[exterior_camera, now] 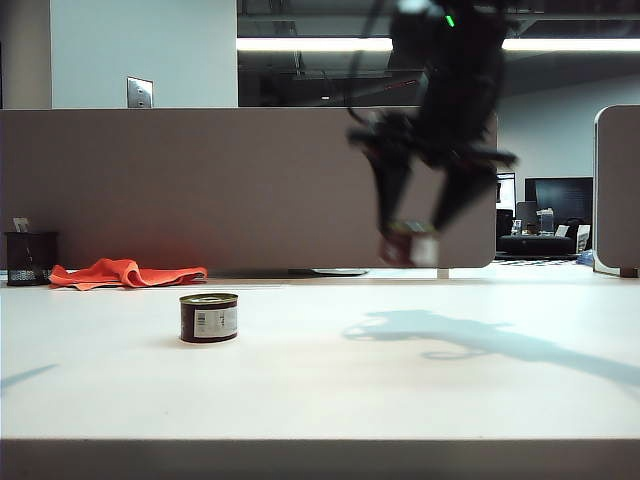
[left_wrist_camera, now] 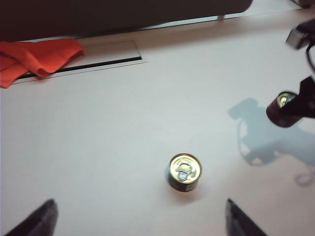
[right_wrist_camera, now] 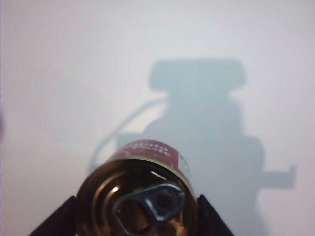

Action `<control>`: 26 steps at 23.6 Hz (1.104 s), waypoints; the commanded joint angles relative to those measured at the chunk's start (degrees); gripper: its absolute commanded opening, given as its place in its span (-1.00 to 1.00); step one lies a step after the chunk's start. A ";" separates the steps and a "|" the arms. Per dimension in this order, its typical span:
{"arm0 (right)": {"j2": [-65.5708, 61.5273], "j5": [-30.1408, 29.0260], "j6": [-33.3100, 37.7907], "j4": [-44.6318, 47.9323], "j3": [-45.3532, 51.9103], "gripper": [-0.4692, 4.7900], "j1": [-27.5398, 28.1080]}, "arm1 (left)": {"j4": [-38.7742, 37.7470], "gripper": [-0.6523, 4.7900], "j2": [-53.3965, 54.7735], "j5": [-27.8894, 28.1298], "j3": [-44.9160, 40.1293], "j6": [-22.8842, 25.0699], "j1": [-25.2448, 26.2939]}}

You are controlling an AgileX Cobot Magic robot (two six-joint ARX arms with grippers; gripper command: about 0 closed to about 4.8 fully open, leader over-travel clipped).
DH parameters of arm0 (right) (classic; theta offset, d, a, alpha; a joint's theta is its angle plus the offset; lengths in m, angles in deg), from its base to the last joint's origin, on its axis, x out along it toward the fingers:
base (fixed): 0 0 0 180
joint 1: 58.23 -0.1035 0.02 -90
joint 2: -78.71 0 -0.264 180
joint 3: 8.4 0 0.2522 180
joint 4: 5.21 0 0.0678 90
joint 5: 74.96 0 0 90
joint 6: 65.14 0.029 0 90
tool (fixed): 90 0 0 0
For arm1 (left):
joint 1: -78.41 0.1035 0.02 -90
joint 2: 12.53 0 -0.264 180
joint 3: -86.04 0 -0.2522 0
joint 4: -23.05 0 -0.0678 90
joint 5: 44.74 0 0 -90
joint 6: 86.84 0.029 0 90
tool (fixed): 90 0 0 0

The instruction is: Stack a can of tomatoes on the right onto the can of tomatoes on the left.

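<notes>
Smooth white table (exterior_camera: 320, 400): right pincer (right_wrist_camera: 137, 216) clamps ribbed can (right_wrist_camera: 138, 196) (airborne); left pincer (left_wrist_camera: 138, 221) gapes.

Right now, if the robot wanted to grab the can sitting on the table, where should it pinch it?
Probably from straight above, pinching the round side wall. The can on the table stands upright with its pull-tab lid facing up, and bare table surrounds it. The open left gripper hovers off to the side. The right gripper holds the other can that same way.
</notes>
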 commanded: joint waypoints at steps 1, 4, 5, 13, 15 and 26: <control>0.37 -0.76 -0.28 0.90 -4.31 0.22 -2.99 | -2.45 0.84 -0.09 2.08 0.22 2.86 -0.02; 0.35 -0.52 -0.28 2.84 -7.06 0.25 -5.79 | -4.55 0.84 -0.09 3.43 0.22 3.67 -0.02; 0.24 -0.17 -0.28 3.80 -7.87 0.27 -6.93 | -5.05 0.84 -0.09 4.24 0.22 3.67 -0.02; -11.91 0.48 -0.28 3.52 -20.37 0.34 -15.56 | -8.41 0.84 -0.07 7.04 0.24 4.96 0.00; -14.03 0.48 -0.28 2.58 -21.49 0.34 -16.22 | -8.41 0.84 -0.07 6.95 0.24 4.96 0.00; -19.02 0.37 -0.31 1.22 -21.20 0.34 -18.16 | -8.41 0.84 -0.09 6.93 0.24 4.96 0.00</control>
